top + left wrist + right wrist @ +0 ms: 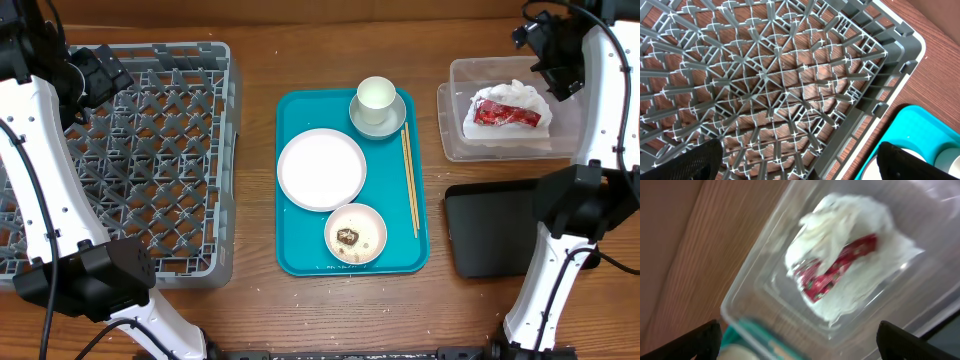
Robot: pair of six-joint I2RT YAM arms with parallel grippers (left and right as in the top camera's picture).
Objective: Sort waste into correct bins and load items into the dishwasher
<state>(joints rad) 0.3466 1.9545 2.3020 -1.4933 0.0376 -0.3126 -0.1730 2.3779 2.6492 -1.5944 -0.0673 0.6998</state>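
Clear tub (757,297) holding crumpled napkin (840,230), right gripper (799,332) spread wide

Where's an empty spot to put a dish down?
The grey rack is all bare grid. Bare wood runs between the rack and the teal tray, and a narrower strip between that tray and the black tray, whose visible part is empty too. Crowded: the teal tray, filled by cup, plate, small dish and chopsticks, and the clear tub, holding the napkin.
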